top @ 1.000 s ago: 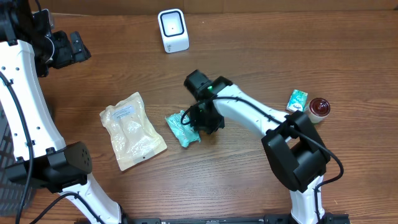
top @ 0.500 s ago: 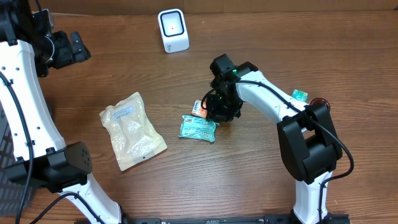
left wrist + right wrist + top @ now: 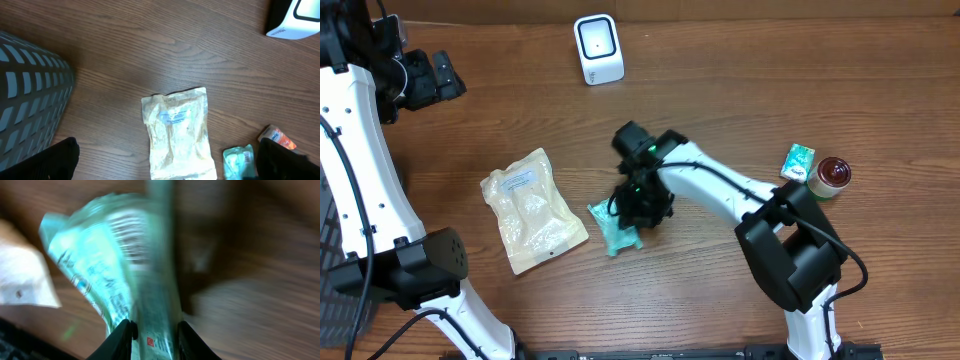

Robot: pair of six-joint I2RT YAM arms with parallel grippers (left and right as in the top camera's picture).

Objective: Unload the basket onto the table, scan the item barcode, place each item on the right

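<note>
The item is a teal packet [image 3: 614, 229] with a printed barcode [image 3: 131, 234]. It sits low over the table's middle, pinched between my right gripper's [image 3: 638, 206] fingers [image 3: 120, 339]. That gripper [image 3: 155, 341] is shut on the packet [image 3: 112, 267], which also shows in the left wrist view [image 3: 238, 161]. The white scanner [image 3: 598, 48] stands at the back centre, well away from the packet. My left gripper [image 3: 440, 76] hangs open at the far left, high above the table, holding nothing [image 3: 167, 166].
A beige vacuum pouch [image 3: 532, 208] lies left of the packet. A small orange packet [image 3: 277, 138] lies beside my right arm. A small teal box [image 3: 798, 160] and a brown-lidded jar [image 3: 833, 175] sit at the right. A grey basket [image 3: 27, 100] stands far left.
My right gripper swung right with the teal packet, then came back left toward the beige pouch. The left arm has not moved.
</note>
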